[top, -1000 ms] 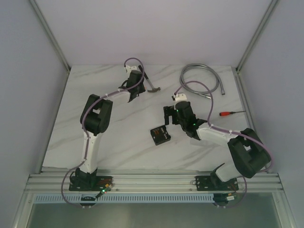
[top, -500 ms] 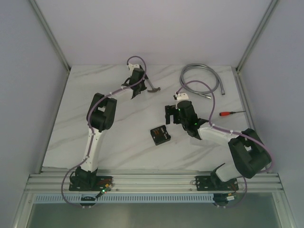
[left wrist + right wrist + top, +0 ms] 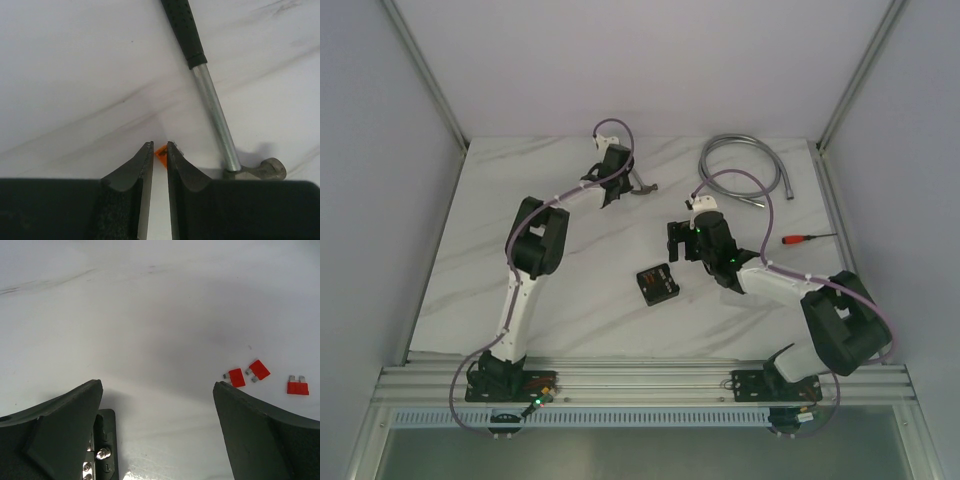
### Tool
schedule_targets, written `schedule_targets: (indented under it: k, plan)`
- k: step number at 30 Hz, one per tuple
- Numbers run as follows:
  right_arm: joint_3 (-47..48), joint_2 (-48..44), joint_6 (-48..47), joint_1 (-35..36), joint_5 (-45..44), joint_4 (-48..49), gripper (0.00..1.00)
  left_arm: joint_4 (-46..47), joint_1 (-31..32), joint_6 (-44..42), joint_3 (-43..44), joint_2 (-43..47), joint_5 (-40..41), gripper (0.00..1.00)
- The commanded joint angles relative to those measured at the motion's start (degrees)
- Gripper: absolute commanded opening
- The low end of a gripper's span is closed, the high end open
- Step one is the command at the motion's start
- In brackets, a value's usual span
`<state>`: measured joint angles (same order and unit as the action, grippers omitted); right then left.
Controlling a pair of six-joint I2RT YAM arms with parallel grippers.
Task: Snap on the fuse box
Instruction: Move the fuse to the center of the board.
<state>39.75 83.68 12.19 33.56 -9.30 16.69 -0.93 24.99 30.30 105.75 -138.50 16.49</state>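
Fuse box (image 3: 657, 284): lies flat on the table (image 3: 570, 300) at mid-table, between the two arms, clear of both grippers.

Right gripper (image 3: 157, 386): released, jaws spread wide, nothing between them. It is positioned just beyond the fuse box. Three loose red fuses (image 3: 258, 369) lie near one finger.

Left gripper (image 3: 159, 146): at the far side, beside the hammer (image 3: 215, 115). Jaws nearly together, with an orange fuse (image 3: 161, 152) at the tips; whether it is clamped cannot be told
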Motion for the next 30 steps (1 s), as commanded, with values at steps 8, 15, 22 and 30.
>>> schedule_targets:
  k: [8,15,22,30]
  plan:
    - [-0.9,-2.6,0.3,-0.3,1.4,1.0,1.00,-15.6,2.7,-0.7,-7.4,1.6,2.2,0.20]
    - [-1.9,-4.6,1.1,-0.3,2.6,0.7,1.00,-15.5,3.4,1.0,-23.5,12.3,2.4,0.16]
    - [-3.0,-7.0,2.2,-0.2,4.5,0.2,1.00,-13.1,6.6,3.4,-39.6,24.3,0.7,0.16]
    - [-4.6,-9.6,3.2,0.6,6.9,-1.0,1.00,-11.6,10.7,7.4,-52.3,35.1,-1.0,0.19]
